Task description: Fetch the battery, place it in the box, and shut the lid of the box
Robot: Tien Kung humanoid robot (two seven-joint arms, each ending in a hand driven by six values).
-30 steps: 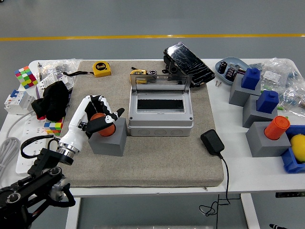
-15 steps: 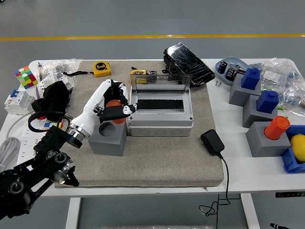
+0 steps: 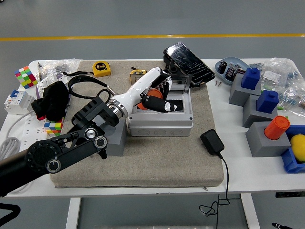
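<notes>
I am reaching my left arm in from the left, across the mat (image 3: 157,157) and over the gray box (image 3: 161,119). My left hand (image 3: 156,95) is hanging over the open top of the box. My fingers (image 3: 164,106) are curling around the orange battery (image 3: 153,92) and gripping it. The battery is up in my hand, just above the dark hole in the box. The clear lid (image 3: 164,80) is standing up at the back of the box. A gray block (image 3: 116,138) is sitting just to the left of the box, partly under my arm. On the right side of the desk (image 3: 238,167), more gray blocks are holding blue and orange pieces.
</notes>
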